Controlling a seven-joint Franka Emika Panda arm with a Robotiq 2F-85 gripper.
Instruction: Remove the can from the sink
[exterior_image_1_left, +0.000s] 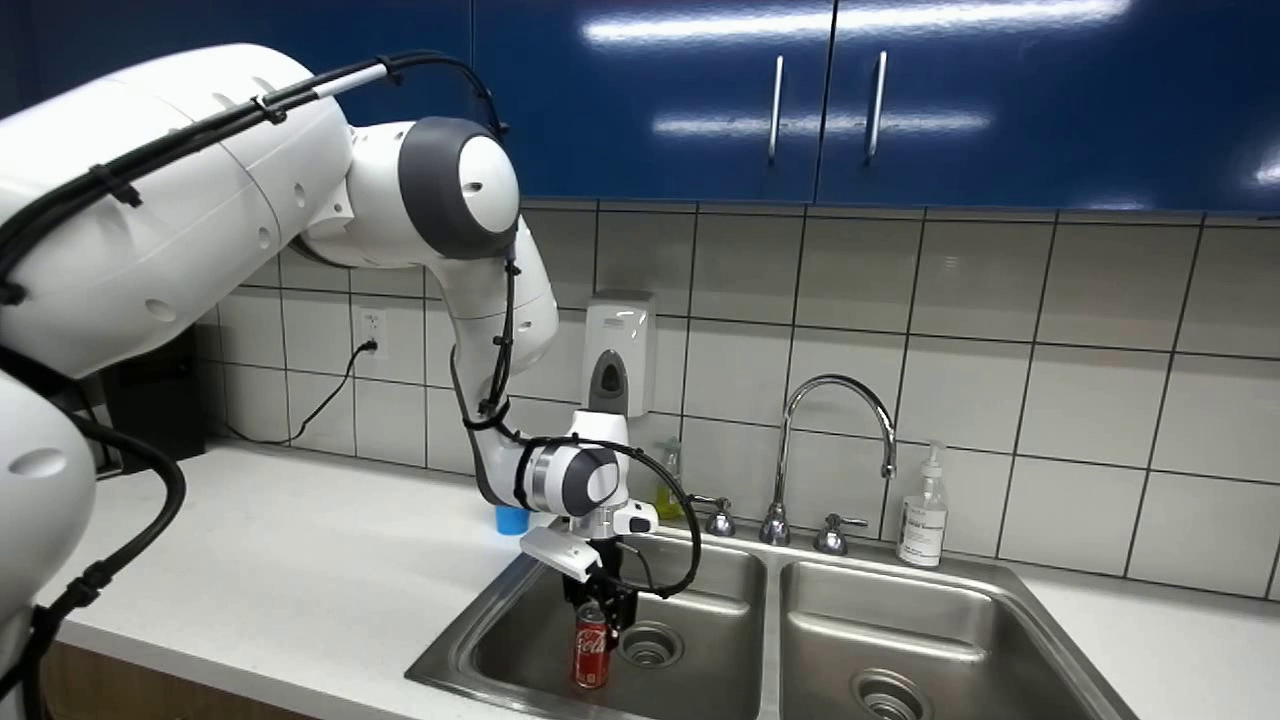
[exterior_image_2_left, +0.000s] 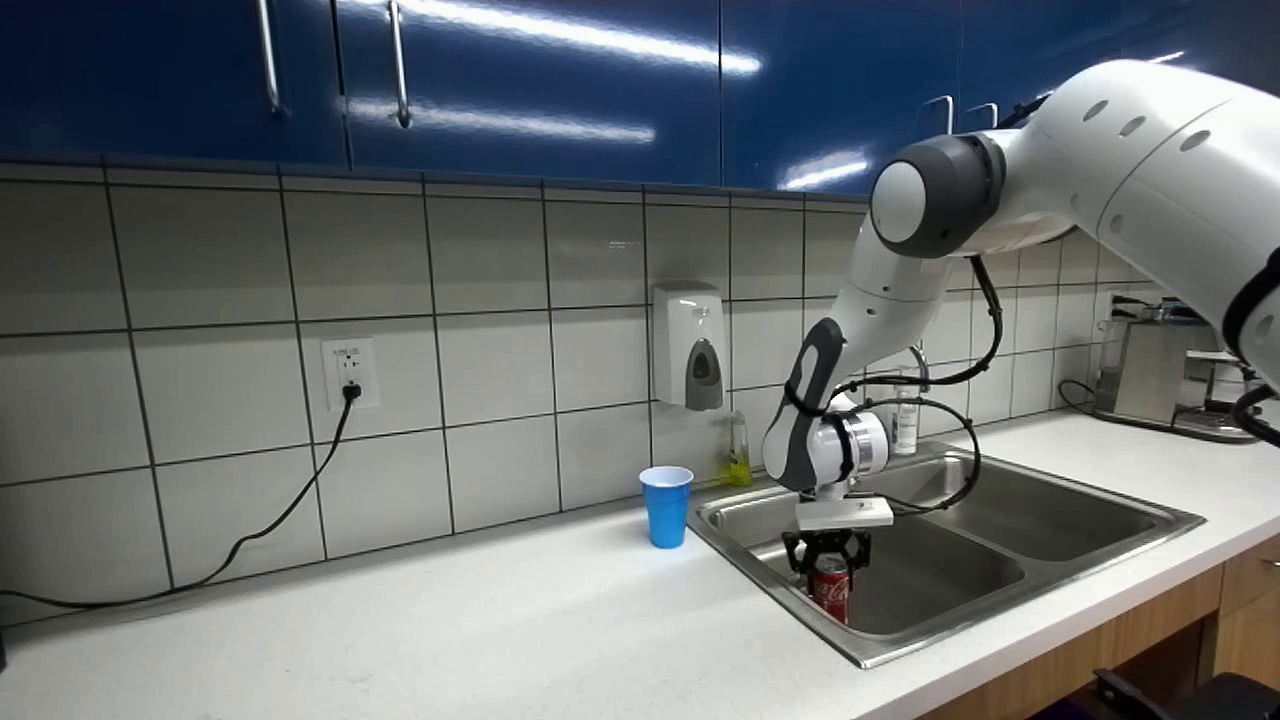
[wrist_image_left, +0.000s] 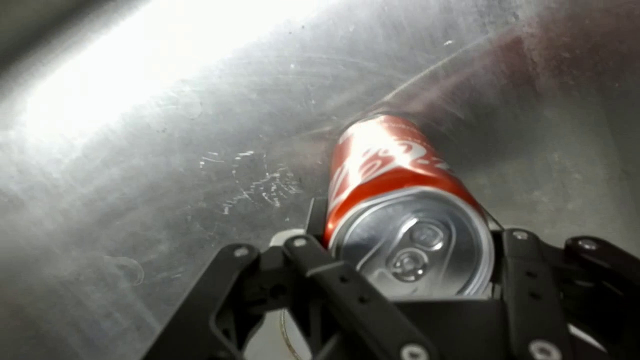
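Leftmost runs the white bench (exterior_image_1_left: 290, 570), with the cup (exterior_image_2_left: 667, 510) standing on its far side, just left of the sink (exterior_image_1_left: 772, 620). Next comes the left bowl (exterior_image_1_left: 700, 690), and in it, toward its left near part, the can (exterior_image_1_left: 591, 650). My claw (wrist_image_left: 406, 230) reaches down over it, and in the wrist view the fingers (wrist_image_left: 522, 260) look drawn in against its red wall on both sides, so I judge I have it pinched; how hard, I can't tell. The can lies straight down from the claw's base, its long axis upright, in line with my reach; mine is the only claw here. Its silvery top points up at me, its base down to the bowl floor, its white lettering toward the near side. Whether the base rests on the steel or hangs just off it, I can't make out. A straight lift along that axis seems called for, then perhaps left to the bench, minding the cup. Just right of the can is the drain (exterior_image_1_left: 652, 645), then the faucet (exterior_image_1_left: 783, 450) on the far edge, the right bowl (exterior_image_1_left: 950, 670), and the bottle (exterior_image_1_left: 923, 515) behind it.
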